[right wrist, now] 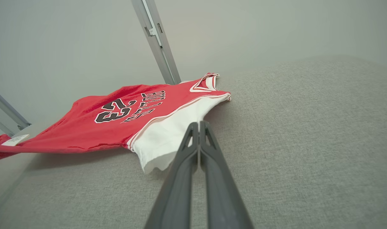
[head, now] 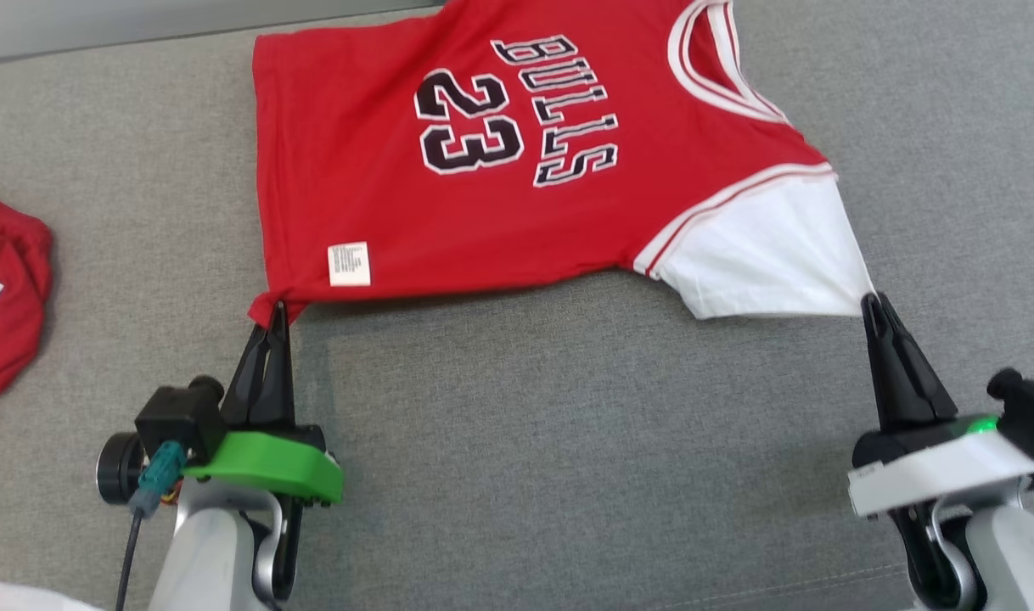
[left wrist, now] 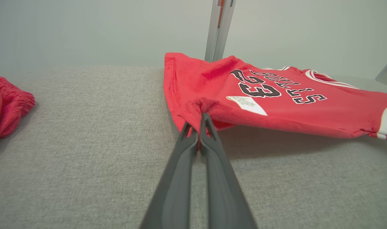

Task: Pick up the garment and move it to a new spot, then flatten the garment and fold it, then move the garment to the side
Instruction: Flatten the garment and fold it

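Note:
The garment (head: 517,161) is a red jersey printed BULLS 23, with white sleeves and a white tag, spread over the grey fabric surface. My left gripper (head: 272,312) is shut on its red bottom corner. My right gripper (head: 872,299) is shut on the tip of the white sleeve. The near edge hangs slightly lifted between the two grippers. In the left wrist view the fingers (left wrist: 196,125) pinch the bunched red hem of the garment (left wrist: 276,98). The right wrist view has the closed gripper (right wrist: 199,124) at the white sleeve of the garment (right wrist: 161,133).
Another red garment (head: 3,297) lies crumpled at the left edge, also seen as a red garment (left wrist: 6,105) in the left wrist view. A pale wall with a metal post (left wrist: 219,28) stands behind the grey surface (head: 568,441).

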You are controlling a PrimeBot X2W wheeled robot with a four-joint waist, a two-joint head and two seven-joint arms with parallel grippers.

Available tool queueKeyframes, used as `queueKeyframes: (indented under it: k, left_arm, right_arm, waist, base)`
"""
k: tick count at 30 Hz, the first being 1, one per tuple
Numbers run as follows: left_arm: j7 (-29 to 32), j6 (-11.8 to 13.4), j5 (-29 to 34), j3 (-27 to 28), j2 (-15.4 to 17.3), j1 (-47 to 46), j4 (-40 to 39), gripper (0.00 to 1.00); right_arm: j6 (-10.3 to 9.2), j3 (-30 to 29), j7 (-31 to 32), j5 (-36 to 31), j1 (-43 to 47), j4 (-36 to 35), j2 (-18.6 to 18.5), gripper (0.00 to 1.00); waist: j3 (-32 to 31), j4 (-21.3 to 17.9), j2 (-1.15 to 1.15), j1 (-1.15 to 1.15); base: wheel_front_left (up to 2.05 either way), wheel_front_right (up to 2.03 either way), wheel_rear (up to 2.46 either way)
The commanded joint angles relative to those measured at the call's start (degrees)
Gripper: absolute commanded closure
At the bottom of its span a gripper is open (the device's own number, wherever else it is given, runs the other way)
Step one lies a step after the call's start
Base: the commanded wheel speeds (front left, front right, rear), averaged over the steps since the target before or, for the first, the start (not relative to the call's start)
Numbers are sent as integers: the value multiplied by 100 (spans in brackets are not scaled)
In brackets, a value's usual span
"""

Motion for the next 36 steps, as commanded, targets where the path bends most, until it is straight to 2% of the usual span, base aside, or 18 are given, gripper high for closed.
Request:
queueKeyframes:
  k: [1, 6, 11, 15, 19, 23, 28, 36]
  left_arm:
    - [-2, -6, 64, 28, 28, 273, -157, 100]
    - [102, 98, 84, 59, 139, 1001, -858, 100]
    - [633, 238, 83, 37, 213, 1639, -1914, 100]
    - [1055, 314, 78, 34, 283, 1931, -2610, 100]
    - [1318, 292, -12, 37, 355, 1997, -2822, 100]
    - [1529, 235, -75, -44, 374, 1793, -2743, 100]
    - [1768, 143, -206, -124, 395, 1352, -2406, 100]
    - [1744, 84, -236, -268, 369, 618, -1977, 100]
  right_arm:
    - [-8, -83, -26, -58, 298, -221, 31, 100]
    - [-7, -327, 131, -237, 1251, -1066, 210, 100]
    - [-7, -512, 534, -389, 1981, -1939, 405, 100]
    - [-7, -681, 807, -524, 2180, -2445, 438, 100]
    - [-7, -824, 979, -537, 2090, -2595, 424, 100]
    - [-7, -932, 951, -463, 1774, -2383, 328, 100]
    - [-7, -901, 828, -269, 902, -1773, 69, 100]
    - [-7, -250, 616, 35, -930, -343, -561, 100]
  waist:
    - [-243, 62, 0, 0]
    - [-471, 45, 0, 0]
    - [-593, 45, 0, 0]
    - [-643, 33, 0, 0]
    - [-591, 26, 0, 0]
    - [-373, 56, 0, 0]
    - [173, 146, 0, 0]
    - [802, 429, 0, 0]
  base:
    - [0, 0, 0]
    - [0, 0, 0]
    - [0, 0, 0]
    - [0, 0, 0]
    - [0, 0, 0]
    - [0, 0, 0]
    - [0, 0, 0]
    - [0, 0, 0]
